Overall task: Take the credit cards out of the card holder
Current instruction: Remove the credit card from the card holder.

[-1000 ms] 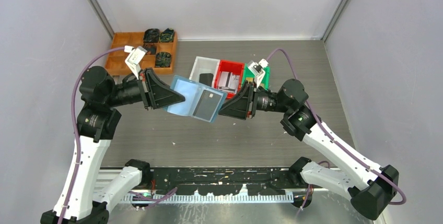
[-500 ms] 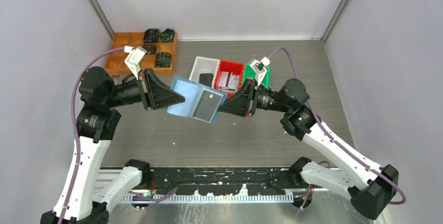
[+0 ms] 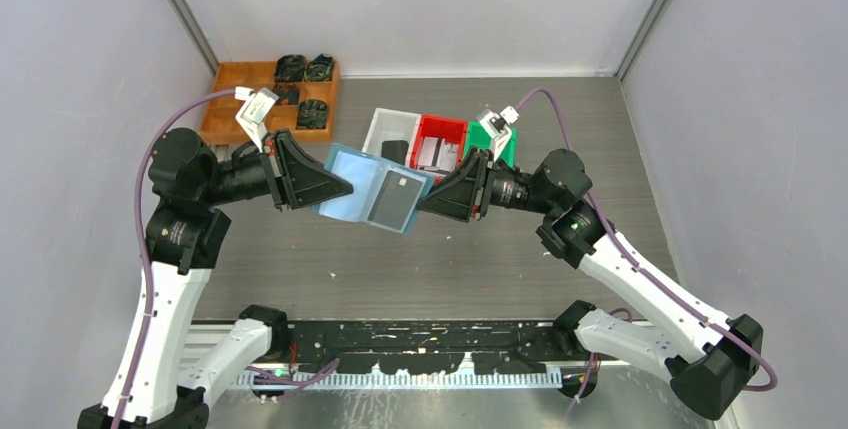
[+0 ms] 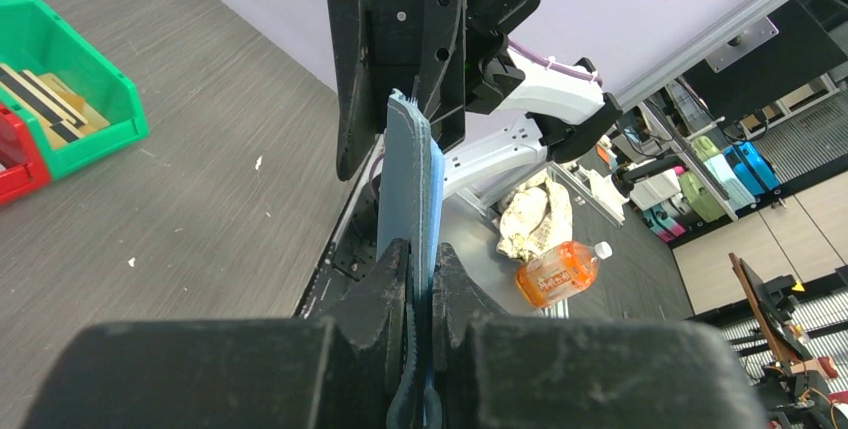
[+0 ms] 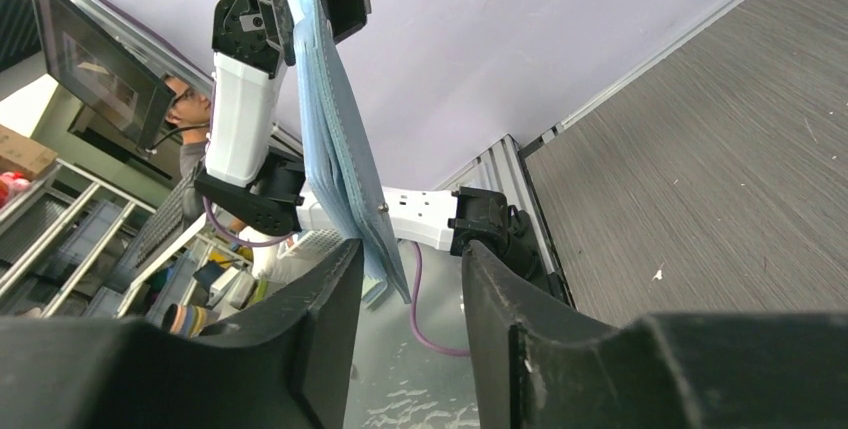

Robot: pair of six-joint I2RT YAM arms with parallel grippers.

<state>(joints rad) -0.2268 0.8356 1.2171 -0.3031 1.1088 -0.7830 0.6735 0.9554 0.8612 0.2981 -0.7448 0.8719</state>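
Note:
The slate-blue card holder (image 3: 350,189) hangs open in the air between both arms. My left gripper (image 3: 343,189) is shut on its left edge; in the left wrist view the holder (image 4: 408,179) stands edge-on, clamped in that gripper (image 4: 420,259). A dark card (image 3: 393,199) sits in the holder's right pocket. My right gripper (image 3: 422,204) is open at the holder's right edge. In the right wrist view the holder's edge (image 5: 340,149) reaches between the spread fingers of the gripper (image 5: 408,249), close to the left finger (image 5: 330,289). Tan striped cards (image 4: 45,99) lie in the green bin.
White (image 3: 385,129), red (image 3: 432,129) and green (image 3: 505,149) bins stand in a row behind the holder; the red one holds cards. A wooden tray (image 3: 240,99) with dark parts sits at the back left. The green bin (image 4: 100,99) also shows in the left wrist view.
My right gripper has barely moved, but has opened wider at the holder's right edge. The left gripper and holder have barely shifted.

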